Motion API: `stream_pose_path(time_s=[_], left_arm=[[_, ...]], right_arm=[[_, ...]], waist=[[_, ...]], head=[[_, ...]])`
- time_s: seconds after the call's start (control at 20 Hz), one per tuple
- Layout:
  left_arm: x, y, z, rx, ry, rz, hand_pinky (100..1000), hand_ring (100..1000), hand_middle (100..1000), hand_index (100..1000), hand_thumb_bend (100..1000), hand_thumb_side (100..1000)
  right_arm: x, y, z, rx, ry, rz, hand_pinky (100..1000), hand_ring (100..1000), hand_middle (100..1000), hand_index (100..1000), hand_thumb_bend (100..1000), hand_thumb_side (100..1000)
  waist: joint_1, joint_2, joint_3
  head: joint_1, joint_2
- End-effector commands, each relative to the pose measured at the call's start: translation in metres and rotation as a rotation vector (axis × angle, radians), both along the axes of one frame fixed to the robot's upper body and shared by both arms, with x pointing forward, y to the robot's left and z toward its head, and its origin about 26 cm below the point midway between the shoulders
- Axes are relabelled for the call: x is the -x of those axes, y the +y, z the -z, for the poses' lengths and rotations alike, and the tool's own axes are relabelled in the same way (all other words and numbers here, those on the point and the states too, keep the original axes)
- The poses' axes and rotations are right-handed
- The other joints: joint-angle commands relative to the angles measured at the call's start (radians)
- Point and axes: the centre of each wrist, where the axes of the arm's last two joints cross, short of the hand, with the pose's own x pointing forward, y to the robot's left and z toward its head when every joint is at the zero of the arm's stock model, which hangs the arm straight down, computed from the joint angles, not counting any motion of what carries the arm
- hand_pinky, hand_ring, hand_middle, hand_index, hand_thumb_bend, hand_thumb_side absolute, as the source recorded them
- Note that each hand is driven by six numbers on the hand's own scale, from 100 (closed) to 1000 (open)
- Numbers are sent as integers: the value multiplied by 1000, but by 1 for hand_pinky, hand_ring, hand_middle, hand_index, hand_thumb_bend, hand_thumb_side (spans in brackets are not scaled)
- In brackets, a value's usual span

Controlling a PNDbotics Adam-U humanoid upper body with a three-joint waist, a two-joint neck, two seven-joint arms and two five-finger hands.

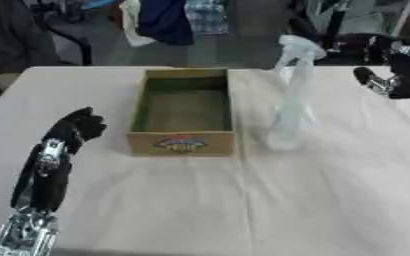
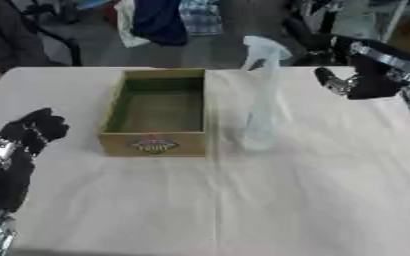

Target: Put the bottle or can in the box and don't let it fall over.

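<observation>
Both eye views are reading soft, edges smearing everywhere. Light is coming in even and diffuse, moderately bright, and no glare is showing. The tabletop (image 1: 331, 200) is rendering pale and slightly washed. The box (image 1: 183, 114) interior is sitting in shade. The clear bottle (image 1: 292, 100) is blurring into the cloth, throwing only faint shadow. The background is staying dim and out of focus.

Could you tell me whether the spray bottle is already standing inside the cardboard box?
No, the spray bottle stands upright on the table just right of the box, which holds nothing.
</observation>
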Motion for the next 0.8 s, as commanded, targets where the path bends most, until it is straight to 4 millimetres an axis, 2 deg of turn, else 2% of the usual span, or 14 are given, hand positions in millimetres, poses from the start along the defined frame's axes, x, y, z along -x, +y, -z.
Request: stream_pose_path(time_s=[0.05,0.2,0.25,0.3,0.55,0.8], left_arm=[[-3,-3,-8,2,-27,23,819,745,709,861,143,1000],[-5,-5,-8,-3,-19,45,821,746,704,862,141,1000],[-6,-6,-8,-9,-16,56,821,746,697,862,140,1000],[-7,-7,-8,-17,-13,67,821,747,699,862,138,1000],[-11,-9,-9,-60,-11,117,822,747,695,861,134,1000],[-13,-11,-11,-72,-17,139,822,748,694,861,134,1000]], right_arm=[[0,-3,-25,64,-83,-54,943,1000,1000,1000,100,346],[-2,0,-28,69,-95,-64,927,1000,1000,1000,100,289],[-3,2,-30,70,-99,-67,924,1000,1000,1000,100,383],[-4,4,-32,71,-105,-72,923,1000,1000,1000,100,263],[-7,8,-36,69,-118,-83,917,1000,1000,1000,100,249],[-10,10,-32,80,-105,-83,909,1000,1000,1000,100,258]], waist=[[-2,-17,13],[-3,-22,35],[-4,-23,41],[-5,-23,47],[-13,-23,74],[-18,-18,90]], head=[[-6,-1],[-16,1],[-18,2],[-22,3],[-51,14],[-73,25]])
